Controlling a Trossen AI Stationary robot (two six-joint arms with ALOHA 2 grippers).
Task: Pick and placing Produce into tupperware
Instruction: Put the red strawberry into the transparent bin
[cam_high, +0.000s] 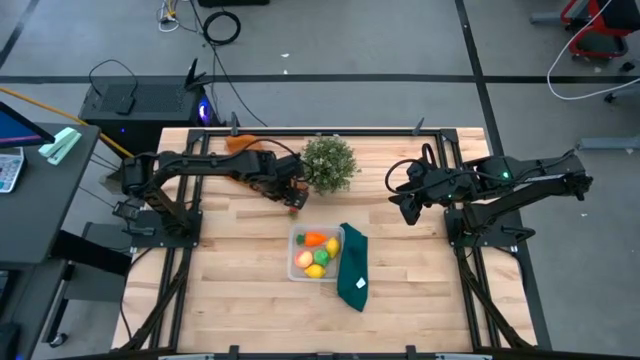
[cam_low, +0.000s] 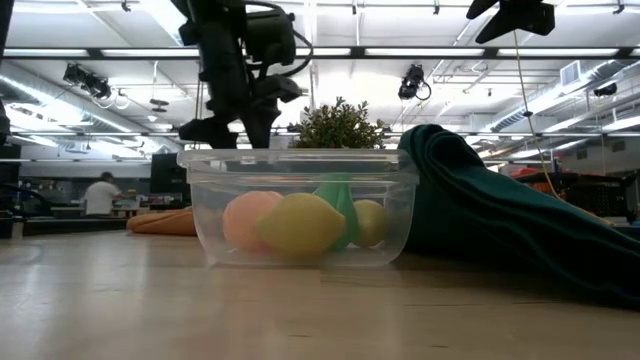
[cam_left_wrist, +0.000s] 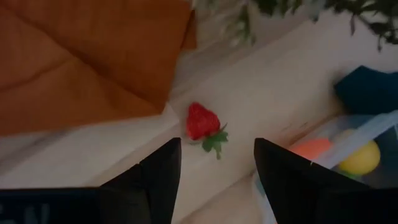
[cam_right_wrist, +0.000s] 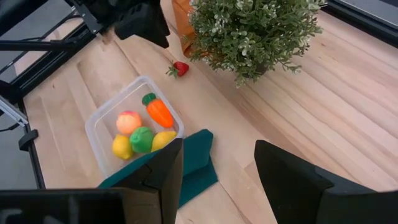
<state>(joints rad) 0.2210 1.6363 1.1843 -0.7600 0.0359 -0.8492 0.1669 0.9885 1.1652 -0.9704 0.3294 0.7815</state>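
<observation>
A red strawberry (cam_left_wrist: 202, 120) lies on the wood between the orange cloth (cam_left_wrist: 81, 56) and the tupperware (cam_left_wrist: 329, 155). My left gripper (cam_left_wrist: 216, 148) hangs open above it, one finger on either side, touching nothing; the high view shows the gripper (cam_high: 293, 197) beside the plant (cam_high: 328, 163). The clear tupperware (cam_high: 315, 253) holds a carrot (cam_right_wrist: 158, 112), a peach (cam_right_wrist: 129, 121), a green piece (cam_right_wrist: 142, 138) and two lemons (cam_right_wrist: 121, 147). My right gripper (cam_right_wrist: 217, 144) is open and waits right of the plant (cam_high: 403, 207).
The potted plant (cam_right_wrist: 249, 31) stands just beyond the strawberry (cam_right_wrist: 180, 68). A dark green cloth (cam_high: 353, 265) lies against the tupperware's right side, partly over its rim. The orange cloth (cam_high: 240, 143) sits at the table's far edge. Bare wood lies on the left and right.
</observation>
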